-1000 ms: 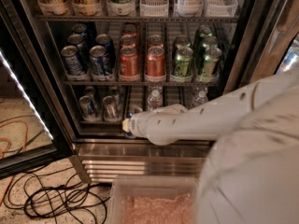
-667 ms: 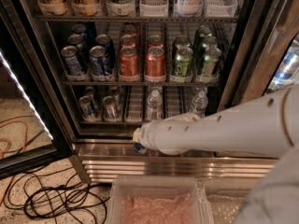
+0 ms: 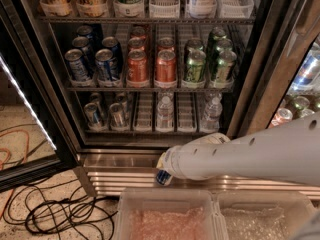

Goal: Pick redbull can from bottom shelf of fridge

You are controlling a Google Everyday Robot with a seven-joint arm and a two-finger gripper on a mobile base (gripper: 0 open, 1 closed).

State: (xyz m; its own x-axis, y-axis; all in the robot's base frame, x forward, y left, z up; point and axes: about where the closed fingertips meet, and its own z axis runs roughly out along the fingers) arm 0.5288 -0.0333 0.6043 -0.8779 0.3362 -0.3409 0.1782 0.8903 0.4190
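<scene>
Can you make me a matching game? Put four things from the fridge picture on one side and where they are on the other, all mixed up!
Things:
1. orange cans
2. water bottles
3. black cables
4. gripper

Places:
A. on the floor, at the left
B. on the bottom shelf
C. at the arm's end, in front of the steel base
D. on the middle rack, between blue cans and green cans

Pairs: 1-D, 2-B, 3-A, 4-C.

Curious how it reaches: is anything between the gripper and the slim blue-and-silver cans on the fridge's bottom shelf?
Nothing visible. The gripper sits low before the fridge's ribbed steel base; the slim blue-and-silver redbull cans stand front-left on the wire bottom shelf.
</scene>
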